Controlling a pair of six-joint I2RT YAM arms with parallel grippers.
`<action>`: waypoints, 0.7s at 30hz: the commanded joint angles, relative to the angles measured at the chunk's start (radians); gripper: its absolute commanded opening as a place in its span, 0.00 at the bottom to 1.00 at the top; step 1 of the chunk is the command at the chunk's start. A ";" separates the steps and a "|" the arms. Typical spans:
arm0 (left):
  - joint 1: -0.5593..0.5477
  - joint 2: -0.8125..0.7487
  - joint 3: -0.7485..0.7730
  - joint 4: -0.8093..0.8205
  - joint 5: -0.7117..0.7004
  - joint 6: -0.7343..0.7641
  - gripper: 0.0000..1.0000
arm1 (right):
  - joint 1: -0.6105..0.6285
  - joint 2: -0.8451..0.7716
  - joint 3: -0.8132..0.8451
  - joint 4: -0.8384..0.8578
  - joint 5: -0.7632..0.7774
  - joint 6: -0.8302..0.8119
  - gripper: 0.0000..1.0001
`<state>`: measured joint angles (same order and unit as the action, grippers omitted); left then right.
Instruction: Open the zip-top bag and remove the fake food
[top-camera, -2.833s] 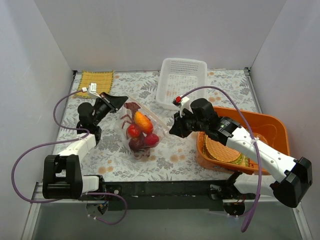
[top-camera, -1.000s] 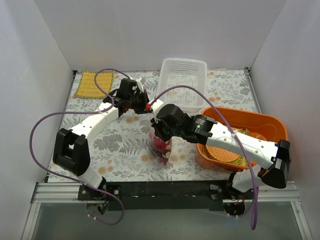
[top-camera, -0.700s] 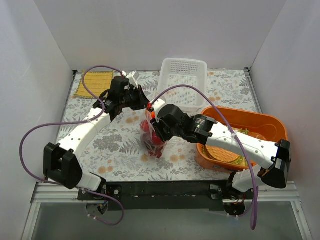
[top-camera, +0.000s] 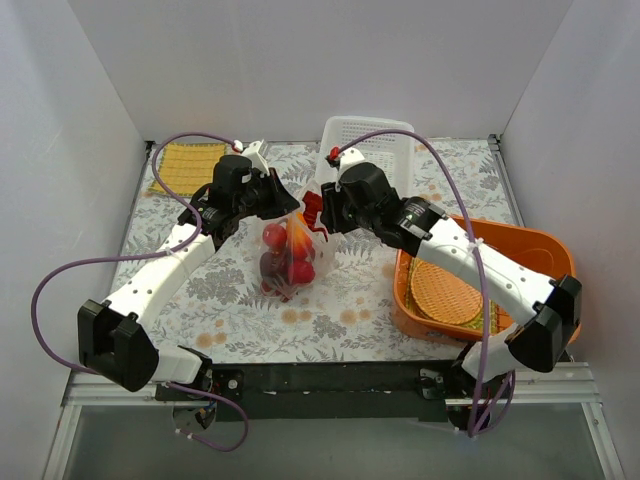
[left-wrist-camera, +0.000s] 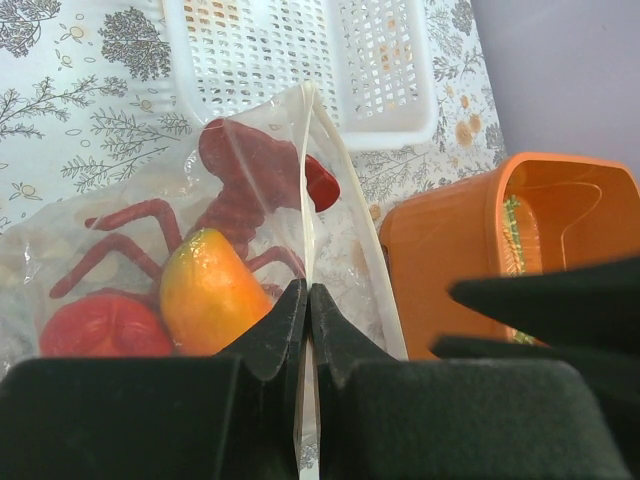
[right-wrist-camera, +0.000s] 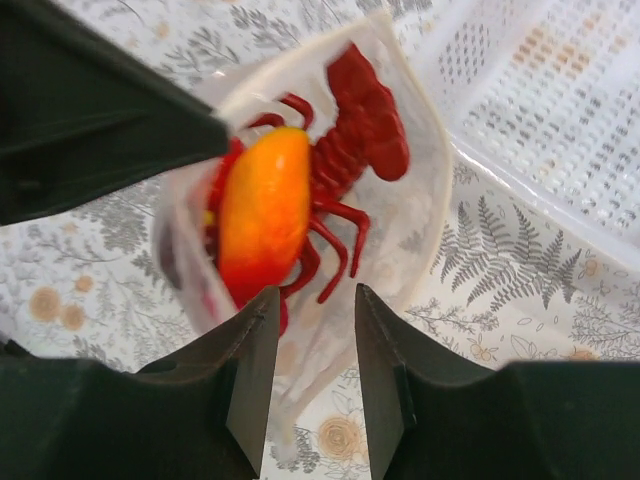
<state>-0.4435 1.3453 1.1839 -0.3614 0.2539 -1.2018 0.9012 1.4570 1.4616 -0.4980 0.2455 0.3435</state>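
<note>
Left wrist, left gripper (left-wrist-camera: 307, 292): jaws pinched tight on the white zip strip of the zip-top bag (left-wrist-camera: 170, 235), I'm holding the bag up by that edge
Right wrist, right gripper (right-wrist-camera: 312, 300): jaws apart, bag film sits below the gap, nothing clamped that I can see
Just changed: a second ago my right gripper was shut low over the bag near the middle of the table (top-camera: 230, 300); since then it let go, reopened and came up beside the bag's top, while my left arm held on to the bag
Bag now: hangs from the left gripper just in front of the white basket (top-camera: 368, 160); can't tell if its bottom touches the table
Fake food: all inside, with mango (right-wrist-camera: 262, 205) against lobster (right-wrist-camera: 350, 130), red round fruit (left-wrist-camera: 100, 325) lower
Zip: can't tell if it has parted
Meaning: nothing is out yet; I judge the right needs a fresh pinch on the opposite lip to pull the mouth apart
Farther out: orange bin (top-camera: 540, 250), well right of the bag
</note>
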 joint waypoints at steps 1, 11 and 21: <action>-0.004 -0.063 -0.004 0.036 -0.001 -0.004 0.00 | -0.085 0.017 -0.099 0.200 -0.169 0.026 0.43; -0.003 -0.054 -0.021 0.079 0.056 -0.034 0.00 | -0.114 0.106 -0.164 0.306 -0.356 0.089 0.59; -0.006 -0.066 -0.024 0.142 0.077 -0.096 0.00 | -0.116 0.198 -0.182 0.394 -0.423 0.160 0.73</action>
<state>-0.4435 1.3396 1.1538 -0.2981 0.3031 -1.2671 0.7860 1.6390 1.2835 -0.1898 -0.1287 0.4683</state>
